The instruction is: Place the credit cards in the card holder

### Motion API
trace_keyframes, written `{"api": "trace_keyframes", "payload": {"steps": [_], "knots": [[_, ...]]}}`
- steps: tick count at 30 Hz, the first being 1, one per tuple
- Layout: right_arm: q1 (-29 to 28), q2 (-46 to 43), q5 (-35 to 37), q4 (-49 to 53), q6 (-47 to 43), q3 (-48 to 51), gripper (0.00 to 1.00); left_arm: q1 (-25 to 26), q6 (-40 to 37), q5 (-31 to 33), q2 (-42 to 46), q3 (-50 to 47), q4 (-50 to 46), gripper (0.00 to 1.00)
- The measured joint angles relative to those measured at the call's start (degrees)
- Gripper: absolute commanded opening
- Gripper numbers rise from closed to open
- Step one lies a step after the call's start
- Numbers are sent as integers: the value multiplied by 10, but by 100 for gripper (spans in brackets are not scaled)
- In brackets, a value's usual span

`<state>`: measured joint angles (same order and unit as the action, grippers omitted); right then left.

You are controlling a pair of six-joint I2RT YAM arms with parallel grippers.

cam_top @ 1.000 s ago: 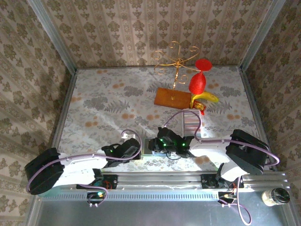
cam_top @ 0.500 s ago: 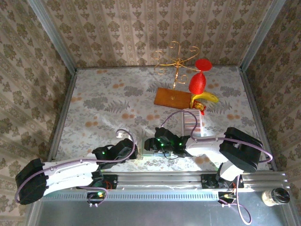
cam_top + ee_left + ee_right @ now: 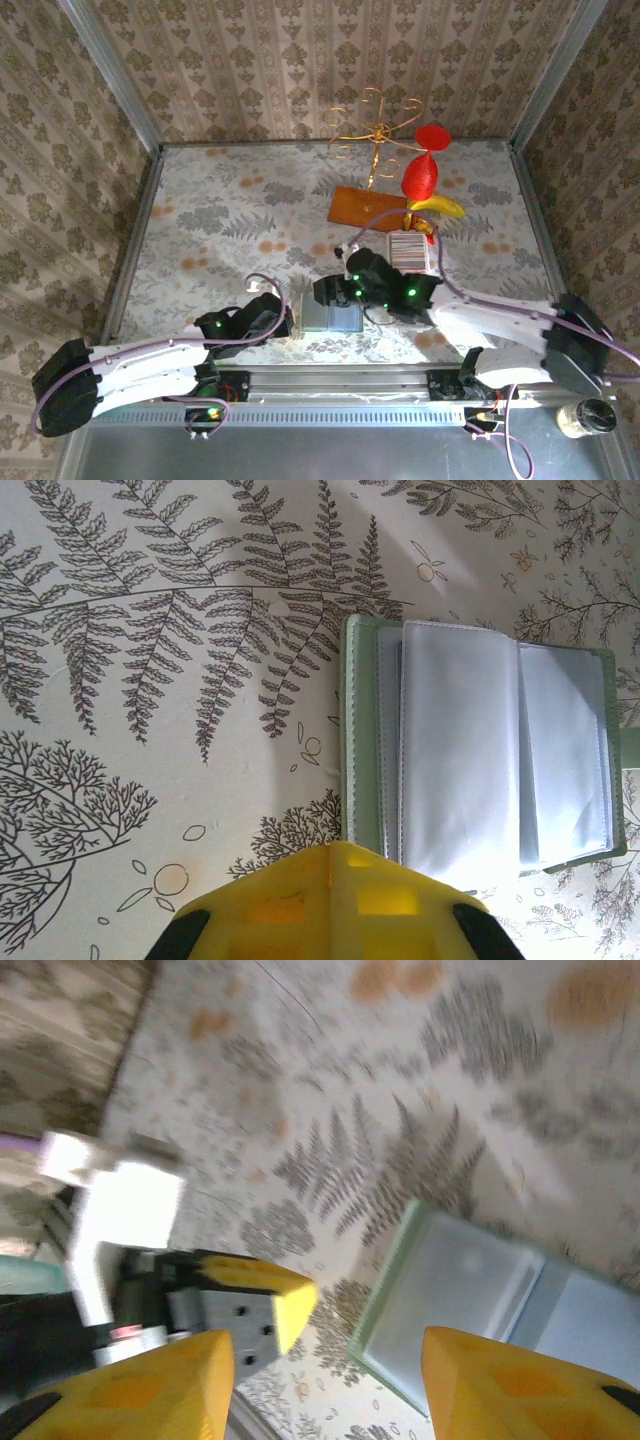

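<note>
Beneath both pincers, a pale tablecloth [image 3: 220, 230] printed with grey ferns and orange blots, walled in by patterned paper. From the near rail, two black-and-white arms trailing lilac cables: left arm [image 3: 150, 355] stretched low toward the middle, right arm [image 3: 500, 318] angled in from the opposite side. Well beyond the right gripper [image 3: 328, 293], by the back wall, a spindly gold wire stand [image 3: 375, 125]. Nearer, yet apart from that gripper, a flat brown wooden board [image 3: 365, 208], with a glossy red rounded object [image 3: 422, 172] and a yellow banana-shaped piece [image 3: 440, 207] at its right end. Just behind the right gripper's wrist, a white ribbed tray [image 3: 408, 248] with fine stripes, contents too small to tell. Below the right gripper and just ahead of the left gripper [image 3: 292, 322], a small grey-green folding card holder [image 3: 333, 317], lying open and flat, bluish-grey clear pockets upward. Right gripper [image 3: 325, 1355] in its wrist view: yellow fingers [image 3: 130, 1385] spread wide, nothing between, the card holder [image 3: 450, 1290] blurred in the gap below. Left gripper [image 3: 332, 865] in its wrist view: yellow fingertips pressed together, nothing held, tip at the near left corner of the card holder [image 3: 480, 750]; touching or just above, impossible to say.
</note>
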<state>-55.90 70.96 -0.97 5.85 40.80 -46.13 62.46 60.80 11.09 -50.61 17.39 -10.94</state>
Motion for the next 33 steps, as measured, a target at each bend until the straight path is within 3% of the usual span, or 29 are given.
{"api": "trace_keyframes", "payload": {"steps": [9, 16, 24, 27, 33], "knots": [[7, -232, 6, 168, -446, -37, 54, -3, -8, -1, 0, 3, 21, 2], [8, -290, 58, 343, -729, -57, 55, -3, -17, 10, -5, 4, 42, 3], [86, -261, 113, 443, -905, -10, 58, -4, -28, 12, -38, 9, 64, 2], [100, -245, 118, 445, -936, 26, 66, -5, -31, 12, -42, 10, 68, 2], [102, -243, 122, 402, -957, 88, 70, -7, -35, 11, -38, 10, 71, 3]]}}
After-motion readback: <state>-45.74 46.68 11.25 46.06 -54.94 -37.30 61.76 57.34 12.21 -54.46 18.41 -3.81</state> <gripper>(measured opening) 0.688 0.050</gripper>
